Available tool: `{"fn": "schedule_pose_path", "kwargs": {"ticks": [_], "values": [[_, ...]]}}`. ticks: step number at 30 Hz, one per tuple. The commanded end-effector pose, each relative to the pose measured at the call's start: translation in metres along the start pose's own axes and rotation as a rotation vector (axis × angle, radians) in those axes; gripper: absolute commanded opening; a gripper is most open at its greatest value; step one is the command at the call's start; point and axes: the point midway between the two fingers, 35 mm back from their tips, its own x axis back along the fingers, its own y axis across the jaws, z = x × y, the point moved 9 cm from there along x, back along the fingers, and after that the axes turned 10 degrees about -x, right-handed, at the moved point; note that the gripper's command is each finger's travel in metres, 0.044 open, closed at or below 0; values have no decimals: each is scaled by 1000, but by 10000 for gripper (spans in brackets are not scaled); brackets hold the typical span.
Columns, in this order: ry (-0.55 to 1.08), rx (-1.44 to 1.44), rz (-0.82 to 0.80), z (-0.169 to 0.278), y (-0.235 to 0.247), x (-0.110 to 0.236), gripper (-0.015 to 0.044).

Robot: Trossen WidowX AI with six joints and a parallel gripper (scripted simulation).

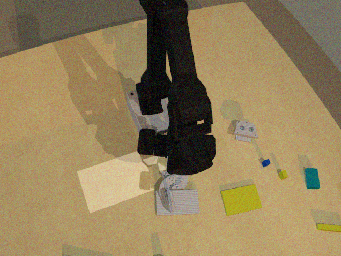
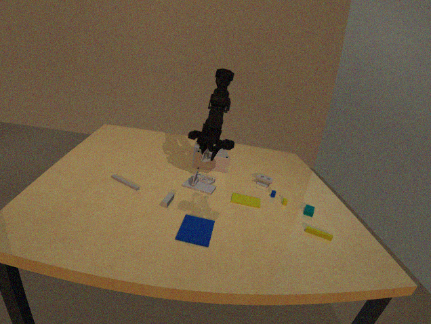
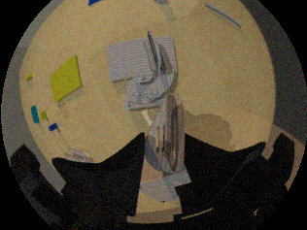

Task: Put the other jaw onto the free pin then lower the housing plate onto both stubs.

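Observation:
My gripper [image 2: 207, 156] [image 3: 160, 135] is shut on a pale grey jaw [image 3: 166, 126], which points forward from between the fingertips in the wrist view. They hang above the table, behind the base. The top camera sees the fingertips mostly covered by the arm. The ribbed grey base [image 1: 187, 202] [image 2: 205, 188] [image 3: 127, 59] lies flat, with the other jaw [image 1: 170, 199] [image 3: 152, 54] standing over it. The free pin is too small and blurred to tell. The housing plate [image 1: 246, 129] [image 2: 263, 179] [image 3: 78, 154], with two round holes, lies off to the right in the top view.
A large whitish block [image 1: 134, 109] [image 2: 221, 165] stands under and behind the gripper. A yellow plate [image 1: 241, 199] [image 2: 245, 200], small blue cube [image 1: 265, 163], small yellow cube [image 1: 282, 174] and teal block [image 1: 312, 178] lie to the right. A blue plate [image 2: 194, 230] and two grey bars [image 2: 125, 181] [image 2: 167, 199] lie farther out.

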Motion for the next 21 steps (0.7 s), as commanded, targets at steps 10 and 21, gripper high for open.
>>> {"fn": "schedule_pose_path", "kwargs": {"ticks": [10,21], "values": [[0,-4,-5,-27,23,5,134],[-2,-4,-8,-53,47,6,134]]}}
